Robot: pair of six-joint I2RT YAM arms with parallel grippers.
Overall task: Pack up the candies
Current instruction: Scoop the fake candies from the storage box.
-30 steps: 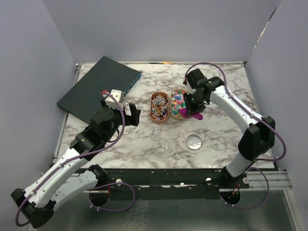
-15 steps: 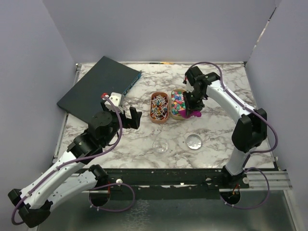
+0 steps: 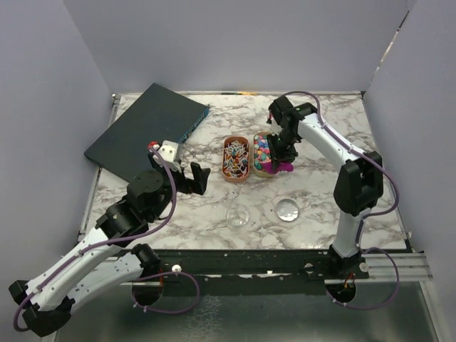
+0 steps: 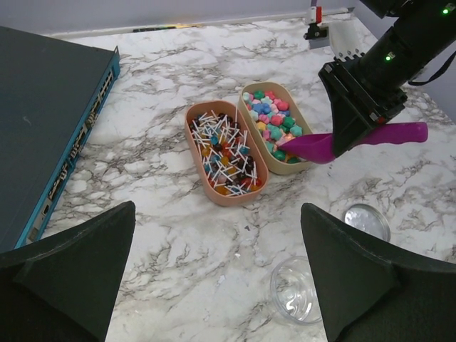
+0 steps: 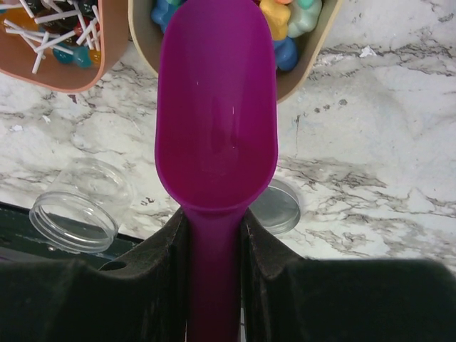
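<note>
The candies lie in two oval trays mid-table: stick-wrapped pieces in the orange tray (image 3: 236, 159) (image 4: 225, 151), bright balls in the tan tray (image 3: 263, 152) (image 4: 273, 122). My right gripper (image 3: 279, 152) (image 5: 212, 214) is shut on the handle of a purple scoop (image 5: 216, 107) (image 4: 320, 144). The scoop's bowl looks empty, and its tip reaches over the near end of the tan tray (image 5: 306, 57). My left gripper (image 3: 194, 178) (image 4: 217, 235) hangs open to the left of the trays, holding nothing.
A clear open jar (image 3: 237, 216) (image 4: 294, 288) (image 5: 78, 203) and its lid (image 3: 287, 209) (image 4: 366, 221) (image 5: 278, 206) lie on the marble in front of the trays. A dark flat box (image 3: 146, 128) (image 4: 43, 121) fills the far left corner.
The right arm has lowered the scoop a little, keeping its tip at the ball tray's near end. The left arm has pulled back slightly toward the near edge, its gripper still open.
</note>
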